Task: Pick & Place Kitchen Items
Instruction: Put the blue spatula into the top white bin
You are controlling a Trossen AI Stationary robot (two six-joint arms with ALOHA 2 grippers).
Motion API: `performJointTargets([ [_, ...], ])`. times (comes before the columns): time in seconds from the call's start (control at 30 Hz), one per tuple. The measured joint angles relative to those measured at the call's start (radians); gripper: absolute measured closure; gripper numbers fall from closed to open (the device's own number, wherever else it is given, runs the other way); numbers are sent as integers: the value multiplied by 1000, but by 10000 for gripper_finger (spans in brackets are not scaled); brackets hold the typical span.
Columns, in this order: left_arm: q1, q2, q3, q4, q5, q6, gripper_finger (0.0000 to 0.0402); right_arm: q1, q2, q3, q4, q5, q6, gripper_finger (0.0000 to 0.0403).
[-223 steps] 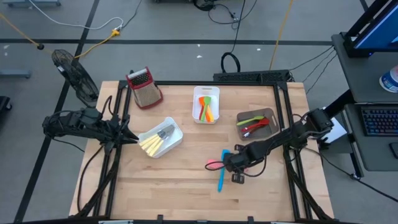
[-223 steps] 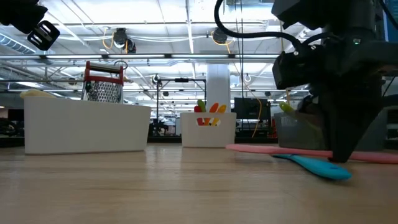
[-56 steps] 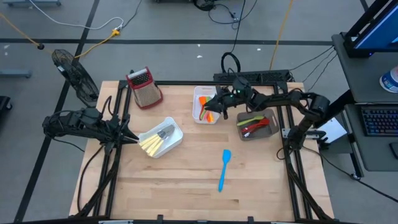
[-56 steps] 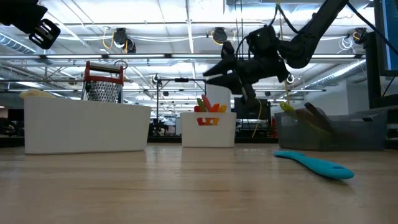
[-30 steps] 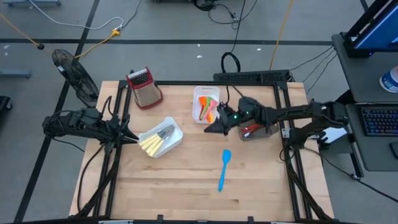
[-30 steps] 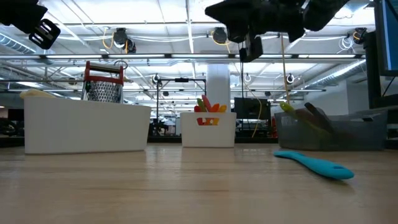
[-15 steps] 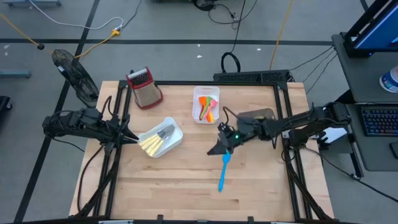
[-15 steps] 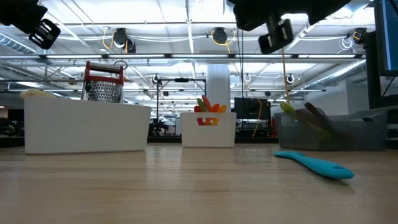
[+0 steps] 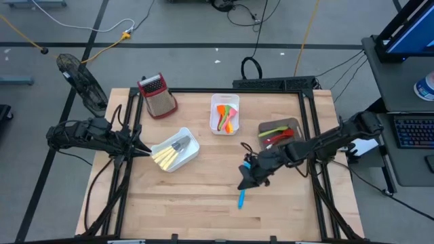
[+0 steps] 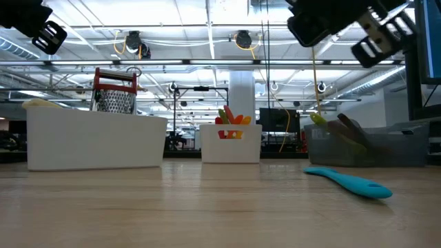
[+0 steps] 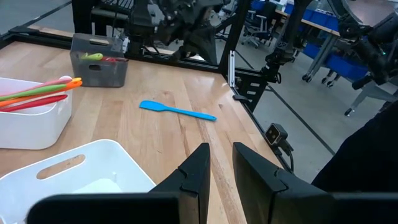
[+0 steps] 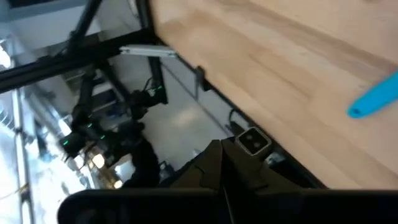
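Right gripper hangs over the middle of the wooden table, directly above the blade end of the blue spatula; the handle end and part of the blade of the spatula show past it in the high view. In the low view the spatula lies flat on the tabletop, with the gripper up near the top of the frame, clear of it. Right wrist view: the two dark fingers lie pressed together, nothing between them; a tip of the spatula shows at the edge on the wood.

Left gripper waits at the left table edge, just beside the large white bin. Left wrist view: its fingers stand a narrow gap apart, empty.

Contents:
- Large white bin: yellow and dark utensils.
- Small white bin at back centre: orange, green and pink utensils, their tips showing above the rim in the low view.
- Grey bin at right: green and red utensils.

Box grater with red top stands at the back left corner of the table.
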Motion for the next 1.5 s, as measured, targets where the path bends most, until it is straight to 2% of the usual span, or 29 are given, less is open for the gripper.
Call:
performJointTargets([
  [0.47,0,0,0,-1,0,-2,332,107,0,10,-236,158,104,403],
  [0.63,0,0,0,0,0,-2,332,110,0,125,-537,161,94,403],
  [0.73,0,0,0,0,0,-2,332,110,0,210,-703,210,85,403],
  [0.87,0,0,0,-1,0,-1,332,110,9,292,-824,287,95,403],
  [1.0,0,0,0,-1,0,0,332,110,51,311,-844,287,102,403],
  [1.1,0,0,0,-1,0,0,332,110,74,306,-793,284,109,403],
  [1.23,0,0,0,-2,1,0,332,107,66,277,-706,284,102,403],
  [1.5,0,0,0,-5,2,0,332,107,52,224,-654,281,84,386],
])
